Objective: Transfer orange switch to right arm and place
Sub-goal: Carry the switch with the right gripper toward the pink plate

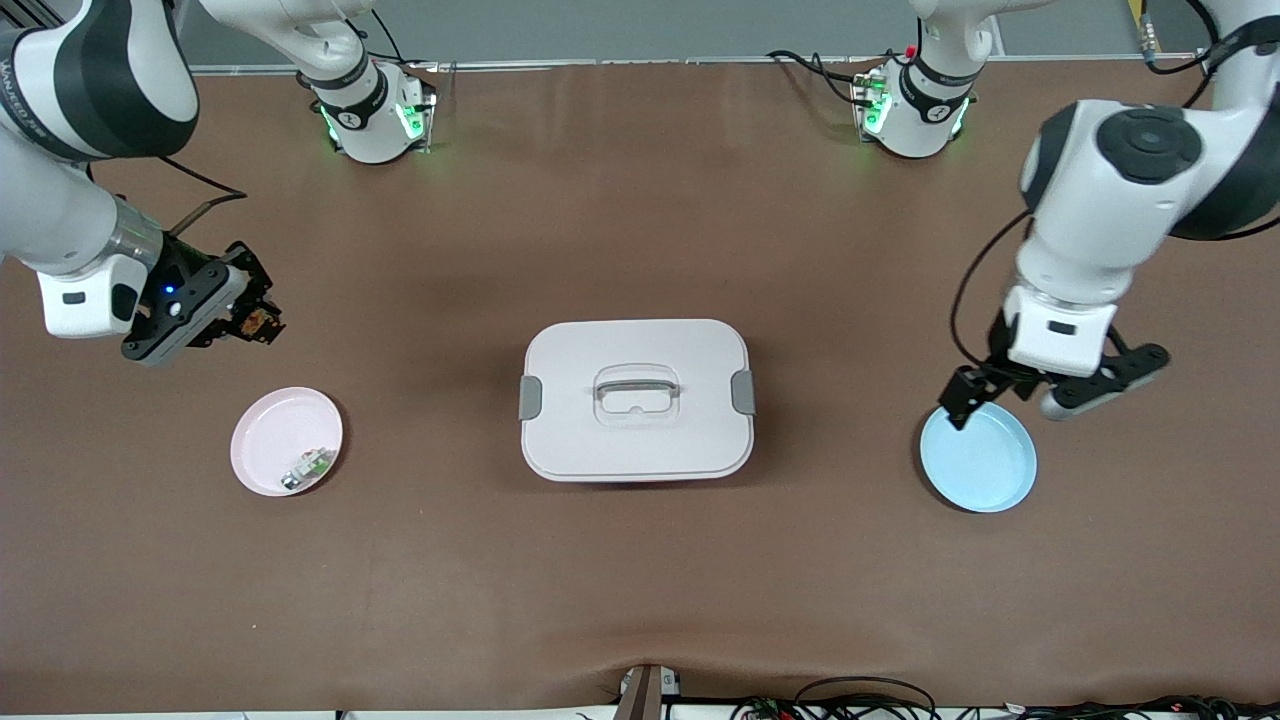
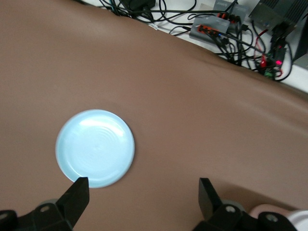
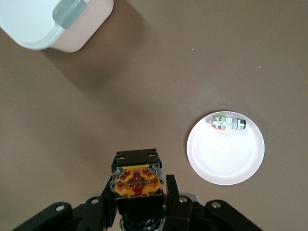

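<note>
You have the orange switch (image 3: 136,179) clenched between the jaws of the right gripper (image 1: 250,318), held in the air over bare table (image 1: 640,560) toward the right arm's end. In the front view the pink plate (image 1: 262,462) lies at about five o'clock from that gripper, close below it but not under it. The small green-white-silver part (image 1: 308,468) sits inside the plate against the rim, at about four o'clock on the plate, so most of the dish floor is free. The white lidded box (image 1: 636,400) stands mid-table, well apart from both plates, with open brown surface all round it.

Your left gripper (image 1: 1050,385) hangs released, fingers spread wide, over the upper edge of the blue plate (image 1: 985,470), at about twelve o'clock on its rim. In the left wrist view the plate's rim runs just past one fingertip (image 2: 79,190).
</note>
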Robot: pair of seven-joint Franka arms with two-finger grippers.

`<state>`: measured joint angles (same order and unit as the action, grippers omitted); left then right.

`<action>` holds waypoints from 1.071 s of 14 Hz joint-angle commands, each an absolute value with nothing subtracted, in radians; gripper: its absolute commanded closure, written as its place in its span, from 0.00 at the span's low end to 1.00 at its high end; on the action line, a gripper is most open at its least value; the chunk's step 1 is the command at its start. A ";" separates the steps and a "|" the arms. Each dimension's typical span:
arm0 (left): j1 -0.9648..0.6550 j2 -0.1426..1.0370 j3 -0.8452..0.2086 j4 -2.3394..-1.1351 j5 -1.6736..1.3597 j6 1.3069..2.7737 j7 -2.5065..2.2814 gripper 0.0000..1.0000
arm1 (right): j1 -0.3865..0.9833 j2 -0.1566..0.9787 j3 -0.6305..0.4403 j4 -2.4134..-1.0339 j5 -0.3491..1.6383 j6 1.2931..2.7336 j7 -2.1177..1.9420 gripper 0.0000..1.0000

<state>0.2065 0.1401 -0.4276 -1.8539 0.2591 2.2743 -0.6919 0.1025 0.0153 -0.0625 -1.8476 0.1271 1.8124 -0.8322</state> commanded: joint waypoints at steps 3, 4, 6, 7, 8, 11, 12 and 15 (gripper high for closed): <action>0.353 0.158 -0.437 -1.853 0.258 2.263 -0.363 0.00 | 0.037 0.081 -0.048 -1.821 0.034 1.822 -1.000 1.00; 0.373 0.160 -0.437 -1.850 0.238 2.258 -0.286 0.00 | 0.031 0.095 -0.048 -1.821 0.031 1.833 -1.006 1.00; 0.397 0.161 -0.436 -1.839 0.148 2.237 -0.160 0.00 | 0.008 0.129 -0.048 -1.810 0.031 1.848 -0.997 1.00; 0.403 0.161 -0.434 -1.824 0.120 2.200 -0.117 0.00 | -0.006 0.161 -0.048 -1.796 0.029 1.871 -1.012 1.00; 0.414 0.158 -0.434 -1.803 0.098 2.157 -0.095 0.00 | -0.015 0.179 -0.046 -1.793 0.029 1.893 -1.043 1.00; 0.416 0.138 -0.437 -1.750 0.089 2.059 -0.075 0.00 | -0.021 0.234 -0.048 -1.795 0.026 1.980 -1.127 1.00; 0.414 0.123 -0.445 -1.747 0.089 2.027 -0.098 0.00 | -0.023 0.254 -0.048 -1.795 0.026 2.021 -1.194 1.00; 0.399 0.126 -0.480 -1.682 0.089 1.987 -0.130 0.00 | -0.055 0.320 -0.046 -1.795 0.029 2.118 -1.331 1.00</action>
<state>0.4034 0.1275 -0.4553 -1.7269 0.1045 2.0298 -0.1198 -0.0182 0.2711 -0.0628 -1.8270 0.0408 2.0839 -1.2500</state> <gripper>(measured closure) 0.000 0.568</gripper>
